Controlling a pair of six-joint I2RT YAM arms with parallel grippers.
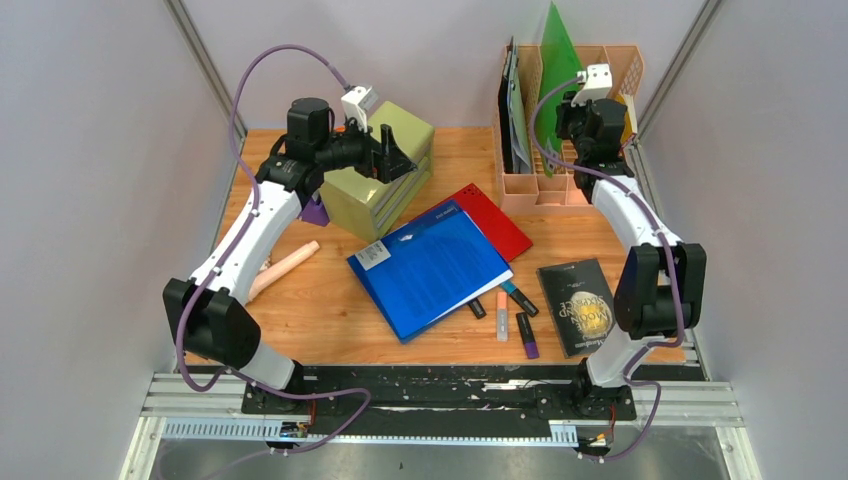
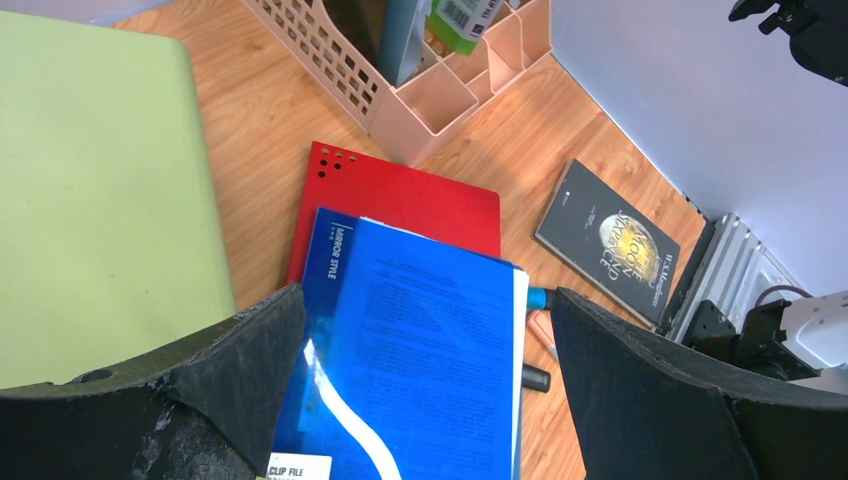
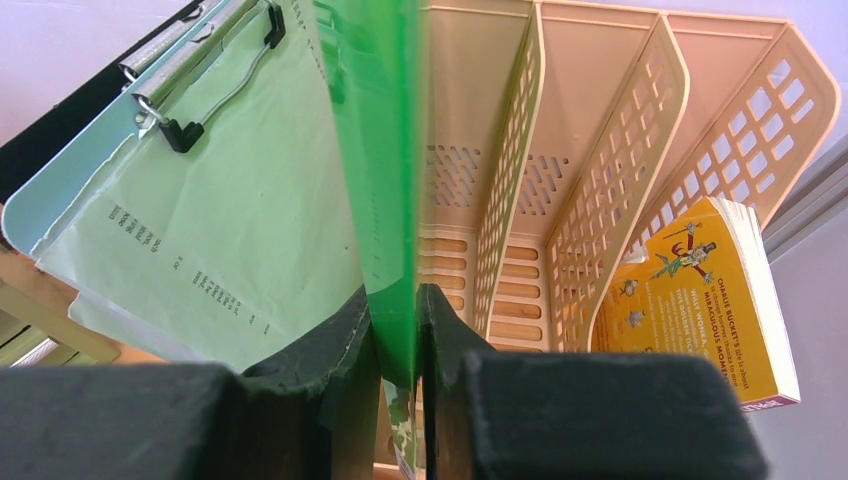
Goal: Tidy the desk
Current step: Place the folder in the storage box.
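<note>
The desk (image 1: 300, 310) is an orange-brown wooden top strewn with stationery. Over the peach file rack (image 1: 545, 190) at the back right, my right gripper (image 1: 562, 112) (image 3: 397, 300) is shut on the side edge of an upright green folder (image 1: 556, 50) (image 3: 385, 150), between the rack's dividers (image 3: 510, 180). At the back left, my left gripper (image 1: 395, 158) (image 2: 425, 310) hangs open and empty beside the olive-green drawer chest (image 1: 385, 185) (image 2: 90, 180). Below its fingers lie a blue clip file (image 1: 430, 268) (image 2: 420, 340) and, partly under it, a red folder (image 1: 495, 220) (image 2: 400, 195).
A black book (image 1: 582, 305) (image 2: 610, 240) lies at the front right, with several markers (image 1: 502, 315) beside the blue file. A peach stick-like item (image 1: 285, 268) lies at the left. The rack holds a clipboard (image 3: 200, 200) and a yellow book (image 3: 700, 300). A metal rail (image 1: 440, 400) runs along the near edge.
</note>
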